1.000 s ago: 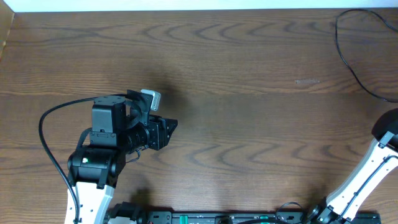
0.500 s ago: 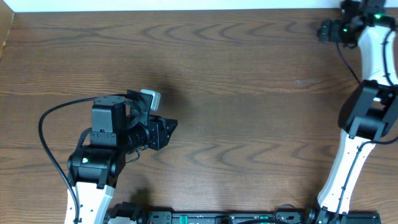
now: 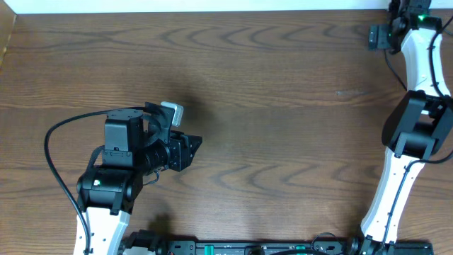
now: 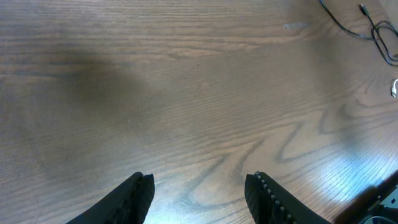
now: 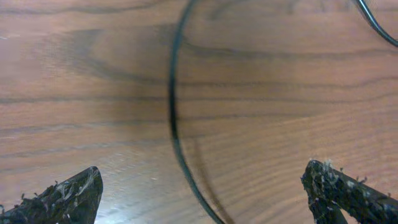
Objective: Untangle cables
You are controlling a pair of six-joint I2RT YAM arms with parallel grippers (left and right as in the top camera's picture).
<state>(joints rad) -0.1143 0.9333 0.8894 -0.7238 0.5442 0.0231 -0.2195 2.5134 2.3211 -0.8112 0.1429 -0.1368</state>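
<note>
1. Left wrist view: the left gripper [image 4: 199,180] hangs over the bare wooden table [image 4: 186,93]. Its two fingers are partly spread and nothing is between them.
2. In the same view the black cable [image 4: 348,28] lies on the table well apart from that gripper, toward 1 o'clock. It bends into a loop against the frame's edge at 2 o'clock.
3. Just below that loop, at 3 o'clock, a small white piece [image 4: 395,88] shows at the very edge. It is too small to tell what it is.
4. Right wrist view: the right gripper [image 5: 202,169] is spread wide, with one finger at 7 o'clock of the frame and the other at 5 o'clock.
5. One strand of the black cable runs between those fingers, curving from 12 o'clock down to 6 o'clock. It lies nearer the 7 o'clock finger and touches neither. A second strand cuts across the 1 o'clock corner.
6. Overhead view: the left arm [image 3: 106,191] sits at 8 o'clock of the table, with its wrist turned toward 3 o'clock.
7. The right arm [image 3: 407,142] rises from 5 o'clock along the table's edge to the 1 o'clock corner. A short stretch of the cable shows just beside its upper link there, and the arm hides the rest.
</note>
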